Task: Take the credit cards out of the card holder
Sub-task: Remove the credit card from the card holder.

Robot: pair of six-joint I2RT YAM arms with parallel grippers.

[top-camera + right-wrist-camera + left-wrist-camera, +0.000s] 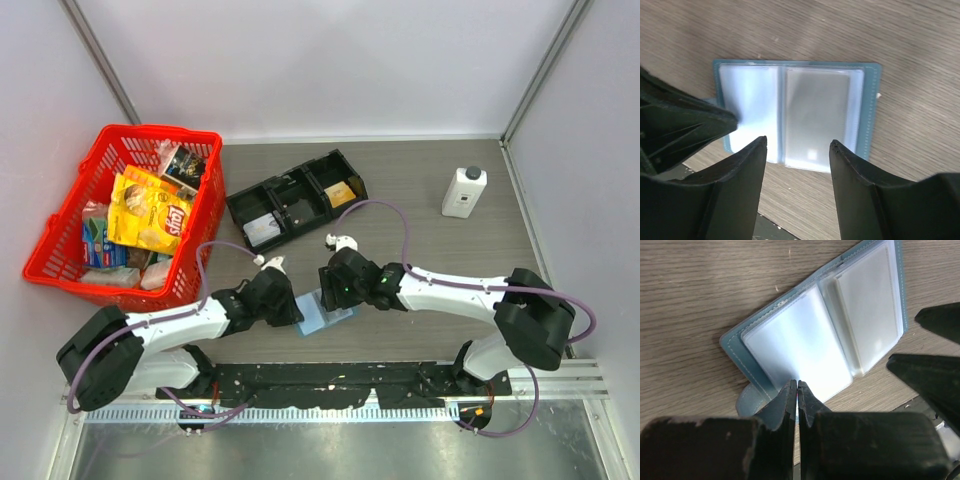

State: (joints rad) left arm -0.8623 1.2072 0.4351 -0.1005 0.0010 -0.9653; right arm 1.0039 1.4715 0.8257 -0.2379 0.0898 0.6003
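Groceries fill the red basket [160, 131] at the far left of the table [420, 170], a yellow crisp bag on top. Next along, the left arm [180, 325] lies low, reaching out from its base and slanting right towards the middle, wrist bent down to the tabletop. The left gripper [797, 385] has its jaws pressed together with barely a slit between them, tips resting at the left edge of the card holder [322, 320]. I cannot tell whether the edge of the clear sleeve is caught between them.

The holder lies open and flat on the wood between the two grippers, blue cover down, clear pockets facing up. Its left pocket looks pale and glossy. In the right pocket sits a greyish credit card [817, 110], fully tucked inside its sleeve.

Behind the holder, further back on the table, is a black three-compartment tray [262, 190] set at a slant, with small items in it.

The right gripper [797, 145] hangs over the holder's near edge with its jaws spread wide, gripping nothing, one finger below each pocket as its own camera sees it. The right arm [450, 290] stretches leftward from its base, forearm nearly level, wrist tipped down towards the holder and close to the left gripper.

At the far right back stands a white bottle [464, 192], upright.
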